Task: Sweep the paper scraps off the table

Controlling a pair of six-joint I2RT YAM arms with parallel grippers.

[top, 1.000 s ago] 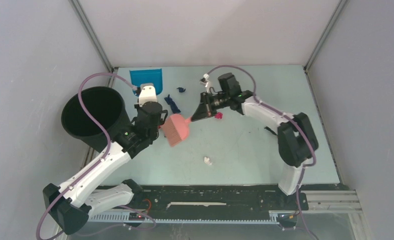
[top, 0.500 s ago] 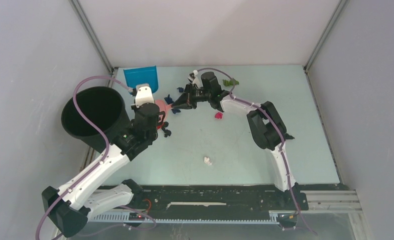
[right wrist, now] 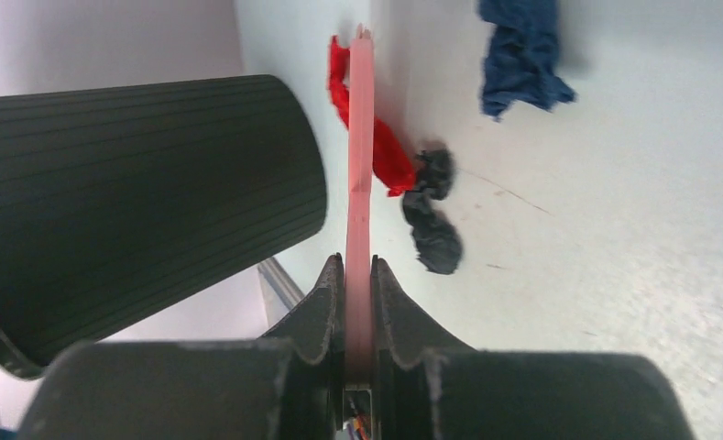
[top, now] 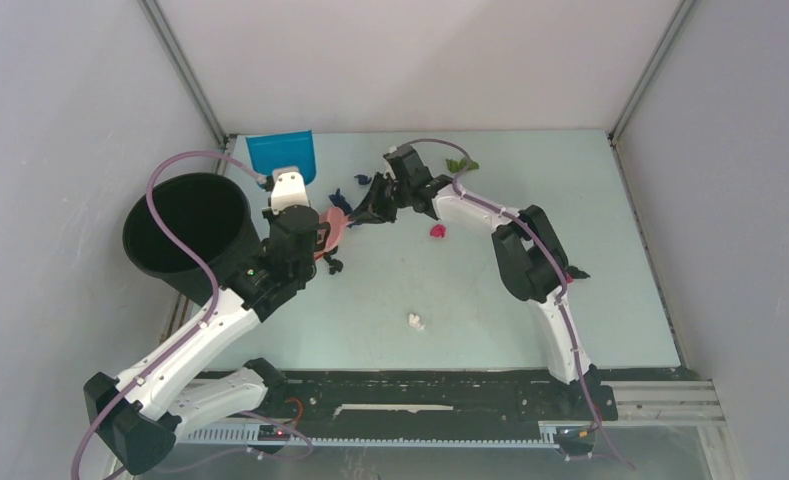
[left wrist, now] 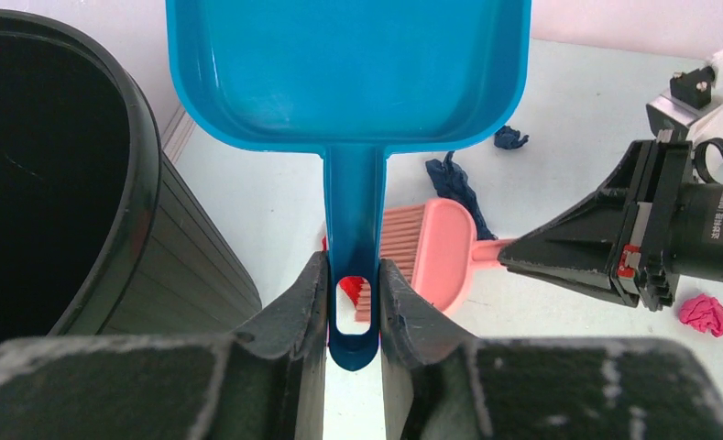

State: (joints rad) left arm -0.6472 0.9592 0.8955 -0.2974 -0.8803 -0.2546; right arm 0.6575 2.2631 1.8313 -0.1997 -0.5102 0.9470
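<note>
My left gripper [left wrist: 353, 284] is shut on the handle of the blue dustpan [left wrist: 348, 64], whose pan is held up over the table's far left [top: 281, 155]. My right gripper [right wrist: 359, 266] is shut on the handle of the pink brush [left wrist: 435, 252]. The brush head [top: 332, 225] rests just right of the dustpan handle. Among the paper scraps, red [right wrist: 389, 160] and black [right wrist: 431, 229] bits lie against the brush. Dark blue bits [top: 342, 197] lie behind it. Magenta [top: 436, 231], green [top: 461, 165] and white [top: 416, 321] scraps lie farther right on the table [top: 590, 200].
A large black bin [top: 185, 225] stands at the left edge, close beside my left arm and the dustpan. Grey walls close in the back and both sides. A black rail [top: 420, 385] runs along the near edge. A small dark bit [top: 575, 272] lies by my right arm.
My right arm swung the brush left and lowered its head beside the dustpan handle. The dustpan shifted slightly left. Red and black scraps now lie by the brush.
</note>
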